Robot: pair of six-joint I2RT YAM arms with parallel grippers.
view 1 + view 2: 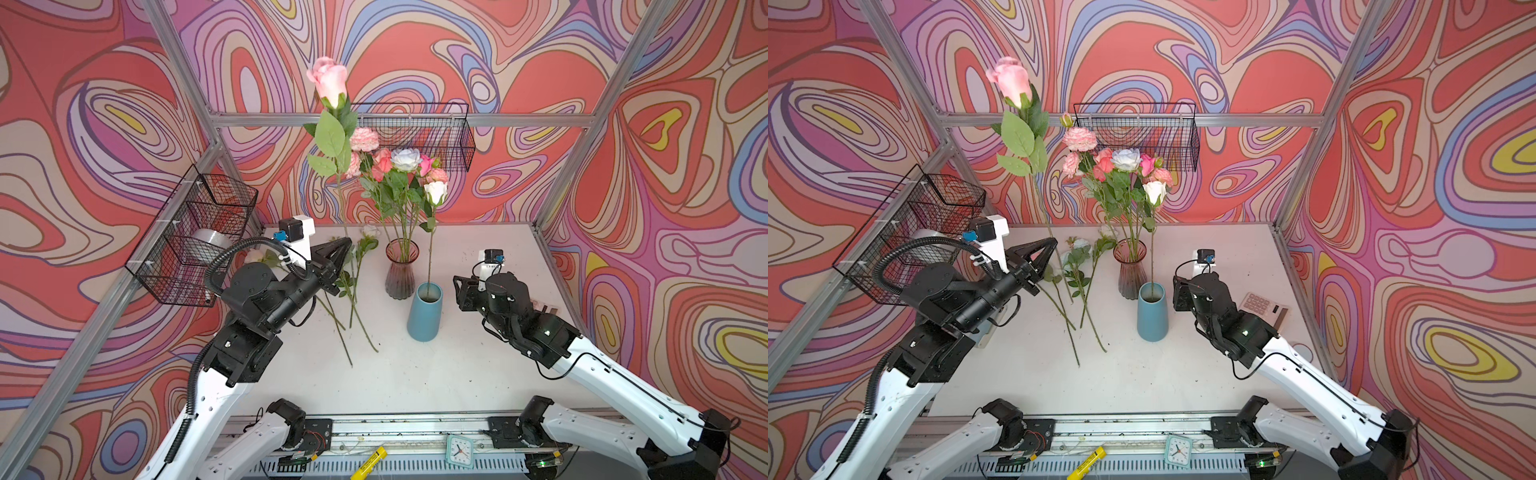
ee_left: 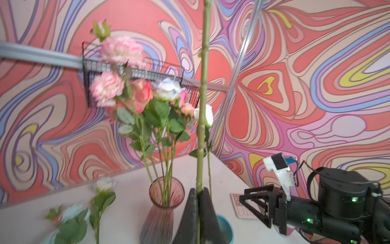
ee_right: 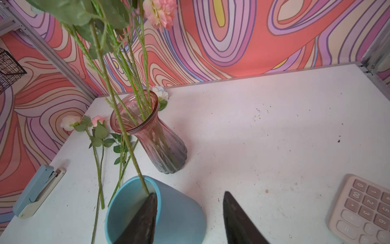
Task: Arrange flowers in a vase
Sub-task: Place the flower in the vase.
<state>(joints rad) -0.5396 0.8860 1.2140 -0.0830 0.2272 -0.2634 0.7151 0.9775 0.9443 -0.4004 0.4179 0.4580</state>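
left wrist view: my left end effector is clamped on a rose, upright near the glass vase. right end effector: jaws apart, at the blue vase. most flowers are in, some lie on the desk.

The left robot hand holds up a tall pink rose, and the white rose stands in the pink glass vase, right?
No. The white rose stands in the blue vase, not the pink glass vase; a top view shows its stem running into it. The left gripper does hold up the tall pink rose.
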